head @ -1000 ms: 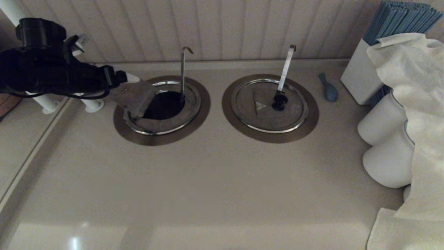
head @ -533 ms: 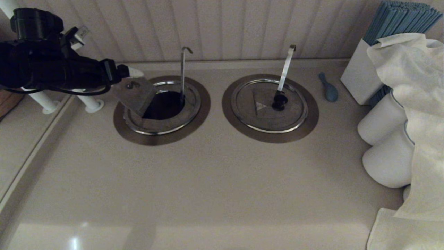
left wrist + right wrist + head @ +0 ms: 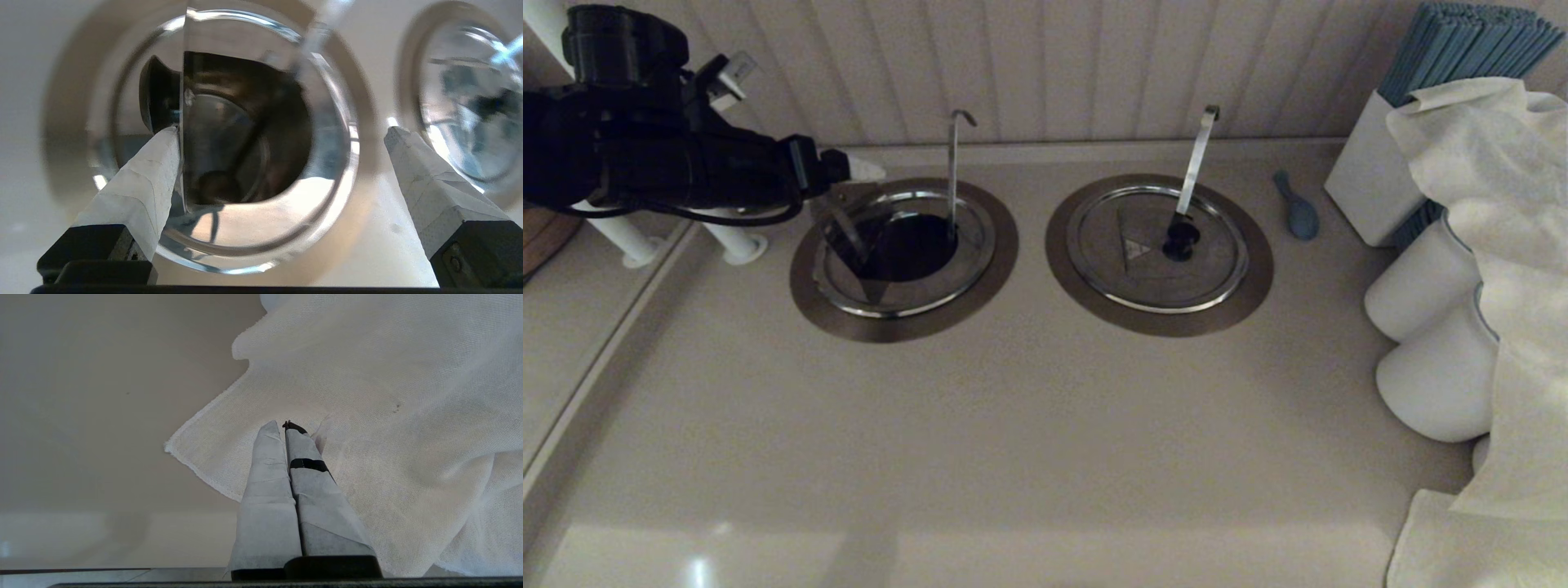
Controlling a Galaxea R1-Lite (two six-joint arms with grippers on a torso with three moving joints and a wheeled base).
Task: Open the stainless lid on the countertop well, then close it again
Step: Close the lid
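The lid (image 3: 849, 237) is standing almost upright at the left edge of the well (image 3: 903, 258), the wide-open left gripper (image 3: 282, 134) merely touching it with one finger, so lowering wants gentle, guided support.

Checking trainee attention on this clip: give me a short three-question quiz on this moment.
1. True or false: the twin lid lies flat and closed.
2. The left hand, beside the raised stainless lid at the countertop well, is: A open; B shut on the knob; C out of view.
3. Fill in: the right hand is shut above a white ____.
Key: 1 true; 2 A; 3 cloth.
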